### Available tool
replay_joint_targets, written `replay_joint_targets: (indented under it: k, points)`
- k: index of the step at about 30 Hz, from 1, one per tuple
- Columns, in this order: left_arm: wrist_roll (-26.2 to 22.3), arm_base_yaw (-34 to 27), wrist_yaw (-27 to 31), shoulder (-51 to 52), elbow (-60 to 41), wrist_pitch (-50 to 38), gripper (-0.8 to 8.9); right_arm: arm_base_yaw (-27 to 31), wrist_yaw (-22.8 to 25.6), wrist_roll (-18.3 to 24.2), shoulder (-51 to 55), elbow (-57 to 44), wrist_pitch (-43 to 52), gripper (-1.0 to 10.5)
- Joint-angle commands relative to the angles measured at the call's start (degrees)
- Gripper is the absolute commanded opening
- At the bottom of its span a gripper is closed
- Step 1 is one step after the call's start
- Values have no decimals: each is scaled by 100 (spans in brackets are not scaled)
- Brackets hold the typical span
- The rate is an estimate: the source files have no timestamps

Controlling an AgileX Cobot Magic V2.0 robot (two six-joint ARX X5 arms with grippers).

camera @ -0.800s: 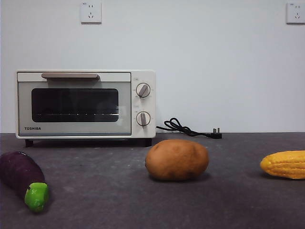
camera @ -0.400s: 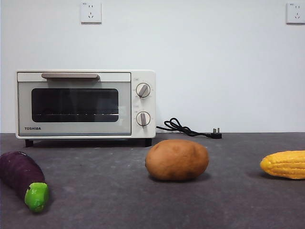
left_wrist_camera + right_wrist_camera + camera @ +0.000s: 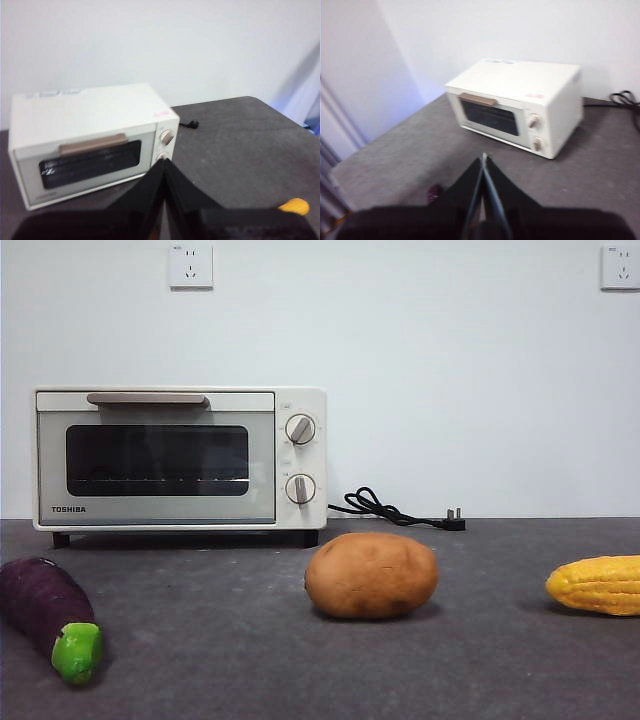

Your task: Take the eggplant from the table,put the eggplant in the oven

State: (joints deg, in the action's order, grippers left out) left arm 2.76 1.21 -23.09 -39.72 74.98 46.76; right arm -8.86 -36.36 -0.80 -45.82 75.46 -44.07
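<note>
Eggplant, dark purple toy with green stem cap [image 3: 48, 612], lies on the mottled grey table [image 3: 500, 660], probably light, stiff, slippery; I'd grip mid-body. My left gripper [image 3: 165, 167] and right gripper [image 3: 483, 162] are closed, empty.

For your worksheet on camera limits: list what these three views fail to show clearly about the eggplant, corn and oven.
- Eggplant: front view cuts its purple end at the edge; right wrist view shows only a blurred sliver behind the right pincer.
- Corn: front view's edge crops it.
- Oven: interior dark behind the glass in every view.
</note>
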Motion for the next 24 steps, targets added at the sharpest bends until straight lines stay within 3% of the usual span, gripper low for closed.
replay_joint_targets:
  k: [1, 11, 21, 24]
  points:
    - [-195, 166, -7, -214, 409, 125, -5, -343, -35, 44, -260, 466, -227, -8]
    - [-343, 474, 20, -678, 944, 387, -5, -1547, -28, 103, -951, 1851, -1104, -8]
    - [-452, 474, 20, -879, 944, 516, -5, -1856, -28, 107, -1141, 2149, -1213, 3]
    - [-452, 474, 20, -927, 944, 501, -5, -1856, -31, 107, -1176, 2149, -1285, 84]
